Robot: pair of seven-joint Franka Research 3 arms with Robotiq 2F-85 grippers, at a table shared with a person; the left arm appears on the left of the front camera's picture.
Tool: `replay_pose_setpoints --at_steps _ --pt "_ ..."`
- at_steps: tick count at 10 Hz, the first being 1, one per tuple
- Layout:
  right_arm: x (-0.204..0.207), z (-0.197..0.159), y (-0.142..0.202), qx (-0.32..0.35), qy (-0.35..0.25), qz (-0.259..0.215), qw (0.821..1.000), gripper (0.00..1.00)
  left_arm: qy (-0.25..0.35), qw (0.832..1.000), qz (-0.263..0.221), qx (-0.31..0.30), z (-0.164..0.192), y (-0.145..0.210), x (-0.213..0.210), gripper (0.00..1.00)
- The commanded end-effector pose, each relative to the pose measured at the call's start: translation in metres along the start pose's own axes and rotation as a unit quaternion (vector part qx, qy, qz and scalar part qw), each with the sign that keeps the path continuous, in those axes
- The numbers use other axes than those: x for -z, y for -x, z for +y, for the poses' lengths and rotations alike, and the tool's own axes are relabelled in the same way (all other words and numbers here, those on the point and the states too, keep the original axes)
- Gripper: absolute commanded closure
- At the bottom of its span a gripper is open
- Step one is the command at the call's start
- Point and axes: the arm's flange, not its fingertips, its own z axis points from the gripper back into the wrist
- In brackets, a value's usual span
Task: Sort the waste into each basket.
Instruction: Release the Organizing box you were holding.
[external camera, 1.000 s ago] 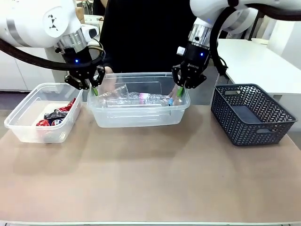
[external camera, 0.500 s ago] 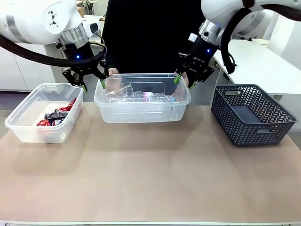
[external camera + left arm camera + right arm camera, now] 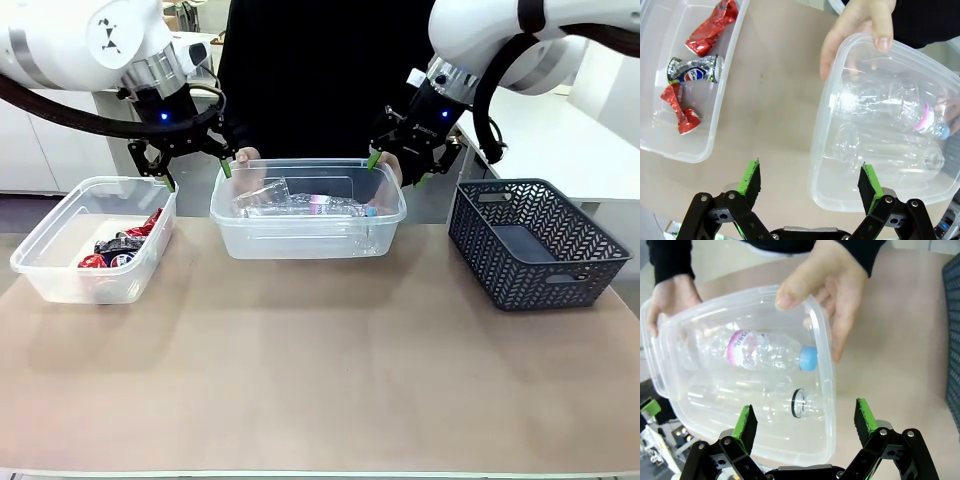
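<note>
Clear crinkled plastic bottles (image 3: 757,352) are lying in a see-through rounded tub (image 3: 308,215) that a person's hands (image 3: 832,287) are gripping by its ends, seemingly to steady it, below and between the empty, spread left gripper (image 3: 193,168) and right gripper (image 3: 398,166), while crushed red-and-silver cans (image 3: 695,67) are sitting in the second clear tub (image 3: 60,240) beside the left gripper.

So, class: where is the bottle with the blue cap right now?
In the right wrist view, the blue-capped bottle lies in the clear tub held by the person's hands, beside an uncapped bottle.
</note>
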Motion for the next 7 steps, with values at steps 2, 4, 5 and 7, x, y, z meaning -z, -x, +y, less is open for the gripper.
replay_pose_setpoints --at_steps 2,4,5,7 --pt "0.0013 0.0017 -0.0003 -0.001 0.002 0.011 1.000 0.00 -0.003 1.000 0.001 0.001 0.0006 0.0000 0.0010 0.00" --pt "0.0013 0.0017 -0.0003 -0.001 0.002 0.011 1.000 0.00 -0.003 1.000 0.001 0.001 0.0006 0.0000 0.0010 0.00" --pt "0.0013 0.0017 -0.0003 -0.001 0.002 0.011 1.000 0.00 -0.003 1.000 0.001 0.001 0.0006 0.0000 0.0010 0.00" --pt "0.0035 0.0000 0.0011 0.000 0.002 0.007 1.000 0.03 -0.001 1.000 0.002 0.001 -0.0004 0.0003 0.0021 0.01"
